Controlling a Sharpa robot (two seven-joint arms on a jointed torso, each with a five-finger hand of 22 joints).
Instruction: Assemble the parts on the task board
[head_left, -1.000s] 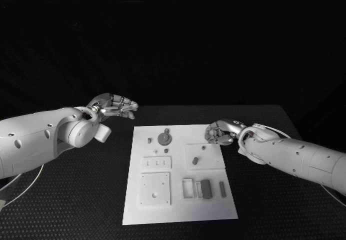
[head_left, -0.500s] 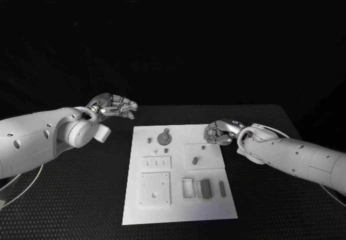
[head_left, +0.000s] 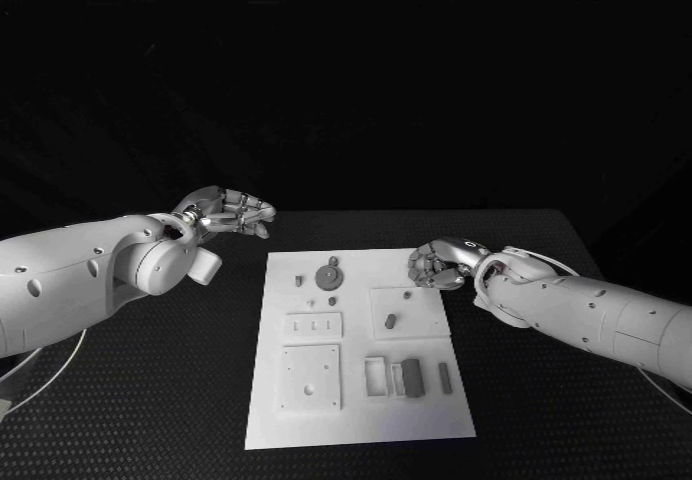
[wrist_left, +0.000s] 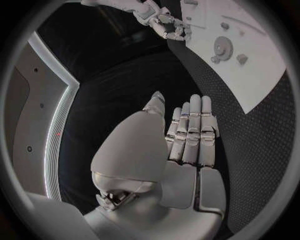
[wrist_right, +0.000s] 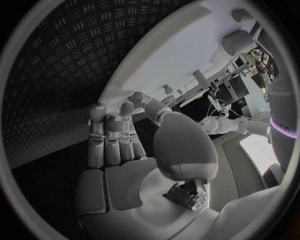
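Note:
The white task board (head_left: 361, 345) lies in the middle of the black table. On its far part sit a grey gear (head_left: 330, 273) and a few small pegs (head_left: 333, 299). An oblong part (head_left: 389, 320) rests on a raised square plate, and dark bars (head_left: 413, 377) lie in the near right section. My left hand (head_left: 231, 212) hovers beyond the board's far left corner with loosely bent fingers and nothing in them; its fingers (wrist_left: 190, 130) lie side by side. My right hand (head_left: 440, 265) hangs over the board's far right edge, also holding nothing, its fingers (wrist_right: 112, 135) together.
Bare black table surface (head_left: 159, 400) flanks the board on both sides. The left wrist view takes in the board's far end (wrist_left: 250, 75) with the gear (wrist_left: 222, 48) and my right hand (wrist_left: 165, 22) beyond it.

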